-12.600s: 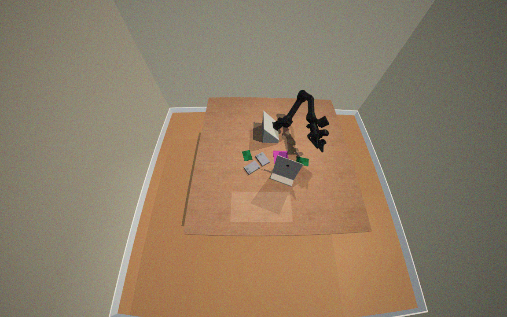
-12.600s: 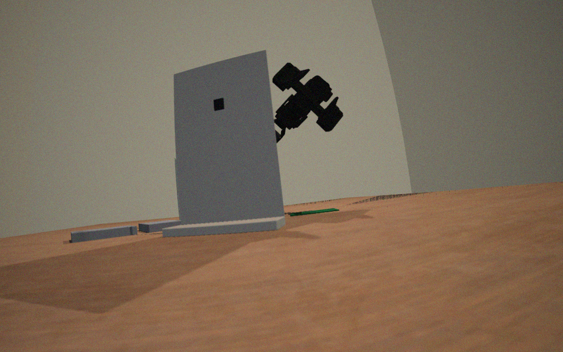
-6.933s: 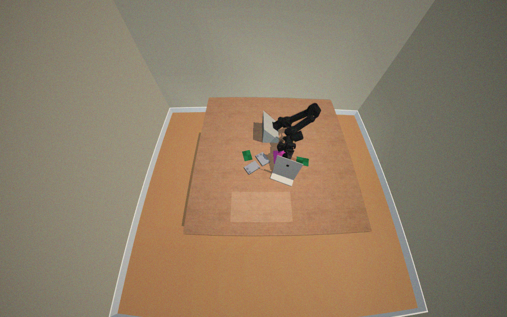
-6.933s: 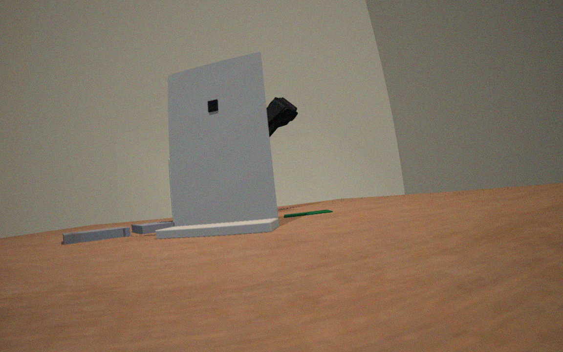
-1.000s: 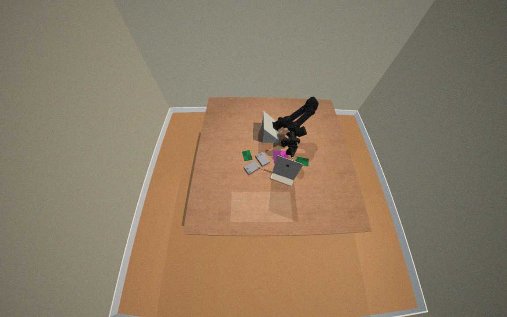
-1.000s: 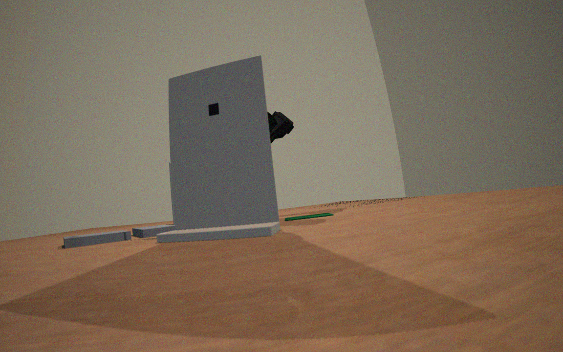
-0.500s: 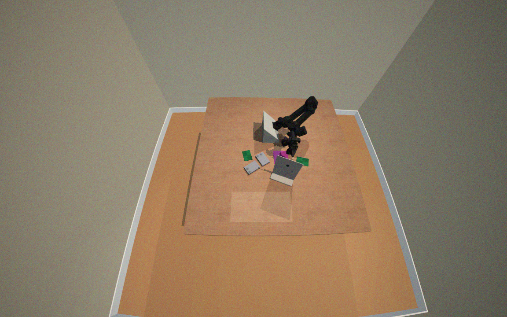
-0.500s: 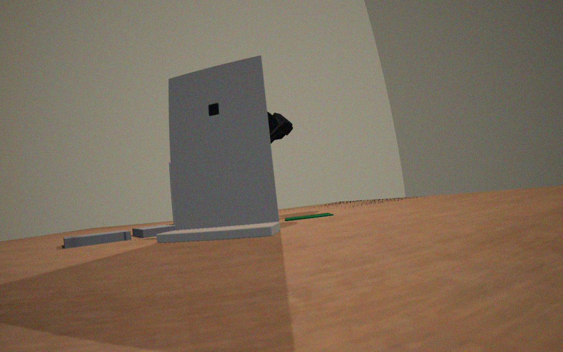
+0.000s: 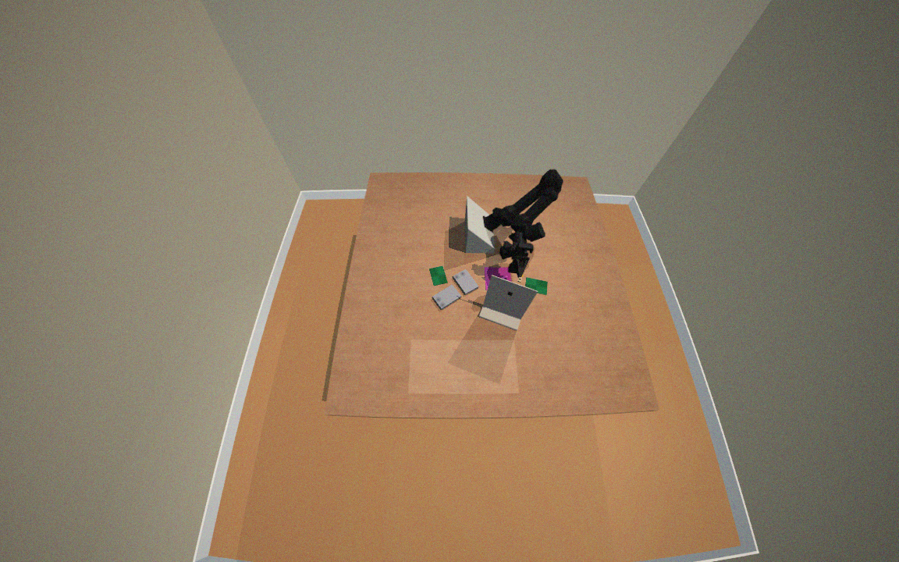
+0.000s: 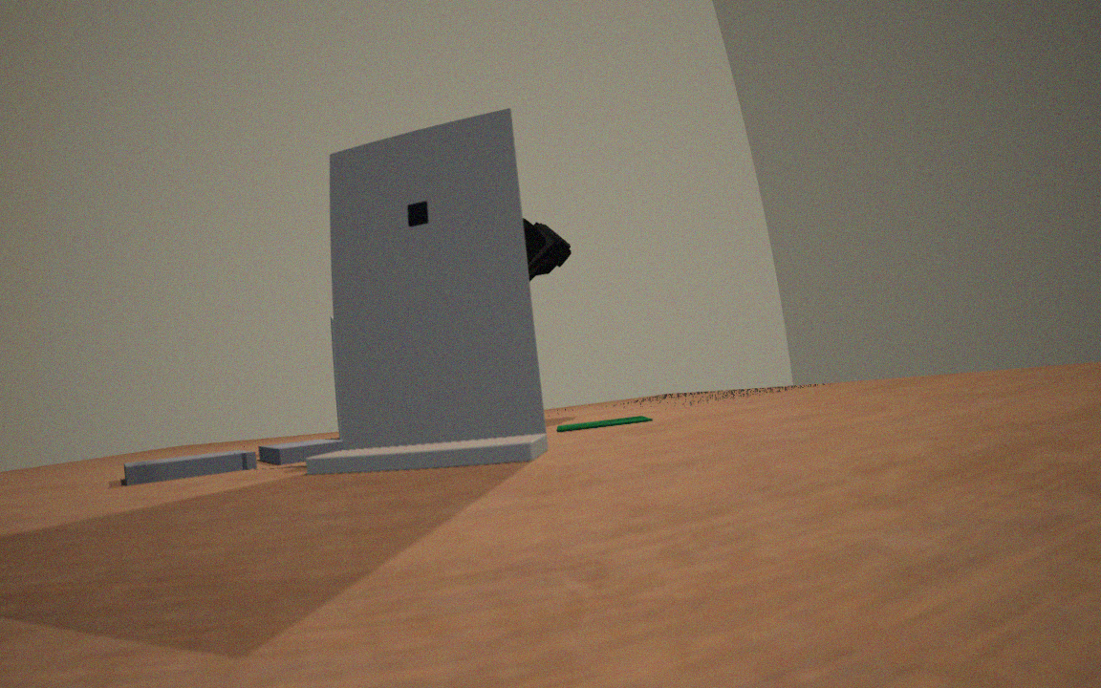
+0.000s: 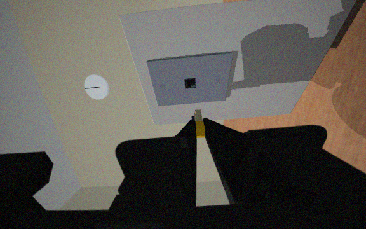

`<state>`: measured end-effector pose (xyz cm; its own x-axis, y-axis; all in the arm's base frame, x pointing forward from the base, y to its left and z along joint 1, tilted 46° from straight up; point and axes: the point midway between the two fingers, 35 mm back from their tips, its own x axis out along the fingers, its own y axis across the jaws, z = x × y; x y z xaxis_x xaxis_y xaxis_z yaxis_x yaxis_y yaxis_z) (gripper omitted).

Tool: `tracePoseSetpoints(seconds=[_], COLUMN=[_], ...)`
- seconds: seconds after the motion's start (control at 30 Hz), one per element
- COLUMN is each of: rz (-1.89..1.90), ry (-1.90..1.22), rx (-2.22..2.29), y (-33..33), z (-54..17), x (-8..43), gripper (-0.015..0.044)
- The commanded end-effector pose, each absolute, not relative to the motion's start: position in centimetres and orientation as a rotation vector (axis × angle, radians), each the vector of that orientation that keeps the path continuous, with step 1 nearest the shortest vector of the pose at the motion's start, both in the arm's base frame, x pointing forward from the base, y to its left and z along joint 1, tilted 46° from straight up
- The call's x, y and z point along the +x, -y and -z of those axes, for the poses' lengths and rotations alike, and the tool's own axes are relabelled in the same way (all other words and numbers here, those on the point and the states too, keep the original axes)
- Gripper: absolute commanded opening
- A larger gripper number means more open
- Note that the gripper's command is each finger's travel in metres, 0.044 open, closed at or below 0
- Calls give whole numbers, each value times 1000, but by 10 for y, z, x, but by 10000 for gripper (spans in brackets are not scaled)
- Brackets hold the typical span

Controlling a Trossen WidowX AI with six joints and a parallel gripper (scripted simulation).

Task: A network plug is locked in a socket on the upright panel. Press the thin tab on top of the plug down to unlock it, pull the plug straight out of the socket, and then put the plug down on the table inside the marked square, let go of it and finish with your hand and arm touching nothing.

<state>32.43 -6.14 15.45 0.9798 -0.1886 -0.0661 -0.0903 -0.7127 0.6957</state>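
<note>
2 green rectangles point(image 9: 438, 275) point(image 9: 536, 286) point(image 10: 604, 423) flank 2 gray blocks point(image 9: 465, 281) point(image 9: 446, 297) point(image 10: 188, 467) point(image 10: 297, 451).

Upright panel point(image 9: 513, 305) point(image 10: 435, 342) point(image 11: 284, 98) blocking the way ahead.

top far overhead, exterior low behind panel point(image 9: 509, 301) point(image 10: 435, 299) point(image 11: 291, 98), wrist close opposite

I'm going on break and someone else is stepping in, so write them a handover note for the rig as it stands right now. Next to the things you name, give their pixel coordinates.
Gripper point(image 9: 518, 274) point(image 11: 198, 123): shut on the plug point(image 9: 519, 279) point(image 11: 200, 128), in front of the upright panel point(image 9: 506, 305) point(image 10: 430, 333) point(image 11: 176, 38).
Job's things: socket point(image 11: 190, 83) vacant; magenta patch point(image 9: 488, 279), probably the marked square, lies on the table beside the panel.
Done: plug out of the socket.
Left: lower it inside the square, let go, back hand and arm off everything.
</note>
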Motion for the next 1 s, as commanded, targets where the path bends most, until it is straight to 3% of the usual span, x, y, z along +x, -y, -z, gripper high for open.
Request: tracePoseSetpoints(seconds=[0.0, 0.97], rz=[170, 215], ry=[194, 160], rx=[2367, 2368], y=[63, 104], z=[-155, -183], x=[324, 293], gripper=[0, 0])
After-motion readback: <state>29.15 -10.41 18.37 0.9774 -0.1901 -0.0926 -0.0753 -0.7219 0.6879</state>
